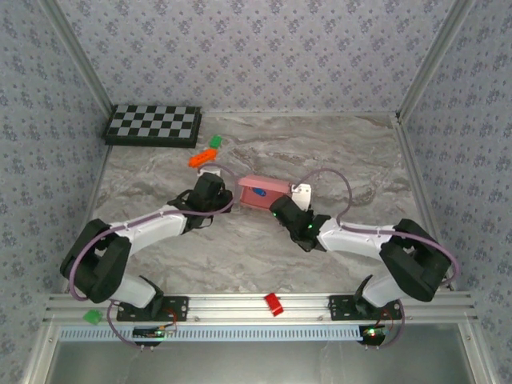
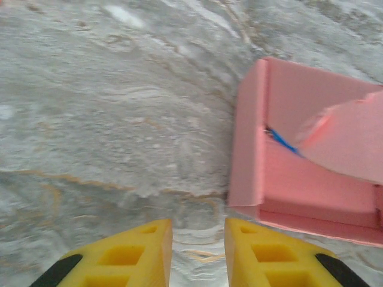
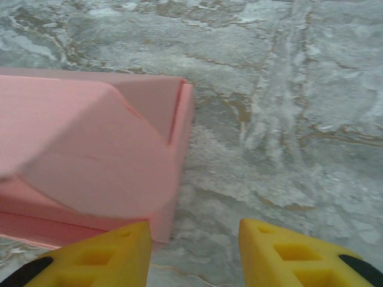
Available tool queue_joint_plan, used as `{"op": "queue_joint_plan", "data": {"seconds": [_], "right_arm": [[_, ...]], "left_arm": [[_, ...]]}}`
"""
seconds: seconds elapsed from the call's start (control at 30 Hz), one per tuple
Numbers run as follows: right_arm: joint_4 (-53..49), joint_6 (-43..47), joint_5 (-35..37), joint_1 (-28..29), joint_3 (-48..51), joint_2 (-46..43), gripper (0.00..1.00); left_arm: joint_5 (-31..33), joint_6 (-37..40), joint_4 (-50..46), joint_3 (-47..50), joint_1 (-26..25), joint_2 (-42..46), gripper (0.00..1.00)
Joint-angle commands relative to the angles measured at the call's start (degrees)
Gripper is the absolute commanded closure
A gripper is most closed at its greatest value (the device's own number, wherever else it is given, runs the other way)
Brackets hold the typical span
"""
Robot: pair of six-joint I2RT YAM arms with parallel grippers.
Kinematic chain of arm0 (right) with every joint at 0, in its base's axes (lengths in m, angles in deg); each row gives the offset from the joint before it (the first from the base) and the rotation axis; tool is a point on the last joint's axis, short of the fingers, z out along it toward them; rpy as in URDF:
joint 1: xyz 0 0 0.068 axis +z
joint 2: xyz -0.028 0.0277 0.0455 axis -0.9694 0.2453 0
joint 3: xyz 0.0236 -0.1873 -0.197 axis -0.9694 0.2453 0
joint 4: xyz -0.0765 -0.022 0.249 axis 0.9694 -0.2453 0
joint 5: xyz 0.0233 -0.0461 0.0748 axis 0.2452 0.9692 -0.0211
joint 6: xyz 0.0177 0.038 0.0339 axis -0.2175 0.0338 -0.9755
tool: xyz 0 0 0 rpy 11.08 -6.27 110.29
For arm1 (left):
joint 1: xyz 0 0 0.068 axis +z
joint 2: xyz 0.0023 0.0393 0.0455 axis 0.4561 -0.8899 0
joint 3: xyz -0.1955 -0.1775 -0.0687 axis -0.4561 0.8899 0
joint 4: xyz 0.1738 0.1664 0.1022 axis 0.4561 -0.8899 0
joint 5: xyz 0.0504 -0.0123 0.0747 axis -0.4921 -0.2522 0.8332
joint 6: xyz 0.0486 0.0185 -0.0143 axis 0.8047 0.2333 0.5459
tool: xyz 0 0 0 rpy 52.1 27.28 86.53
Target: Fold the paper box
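Paper box [image 1: 262, 192] sits mid-table, walls up, between the two arms. Left gripper [image 2: 198, 254] is released, narrow gap, nothing in it, just off the box's left end. Right gripper [image 3: 194, 257] is released too, wider gap, empty, at the near right corner, with one finger [image 3: 108, 254] just beside that corner.

Risks, judged:
- The top flap [image 2: 350, 146] stands lifted and tilted, not tucked. Thin card likely springs back if nothing presses it.
- Nothing pins the box. A push from one side alone probably slides or spins it on the smooth table [image 1: 336, 152].
- The right finger at the corner could catch the wall and dent it on a forward move.
- Both wrists are close across a small box, so closing in together risks a knock.

Room: open table far right and near the box. The orange piece [image 1: 204, 158] lies just far of the left wrist, so a swing that way may hit it. The checkerboard [image 1: 154, 126] is well apart, far left. The red block [image 1: 274, 304] is on the near rail, out of the way.
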Motion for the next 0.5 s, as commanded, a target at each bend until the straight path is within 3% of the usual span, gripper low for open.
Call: {"op": "queue_joint_plan", "data": {"seconds": [0.0,0.2,0.37,0.47], "right_arm": [[-7.36,-4.45,5.72,0.24,0.72,-2.07,0.56],[-15.03,-6.22,8.43,-1.88,-0.48,-2.48,0.57],[-22.61,-7.93,8.95,-6.12,-3.56,-2.06,0.57],[-22.79,-4.40,6.89,-9.00,-5.53,-2.57,0.57]], "left_arm": [[10.26,-0.26,-7.83,-3.53,-0.21,1.58,0.70],[17.71,0.11,-14.91,-10.65,0.34,-0.36,0.64],[16.22,2.94,-15.21,-15.84,1.11,-2.11,0.59],[10.20,5.83,-11.65,-17.06,1.80,-2.54,0.54]]}}
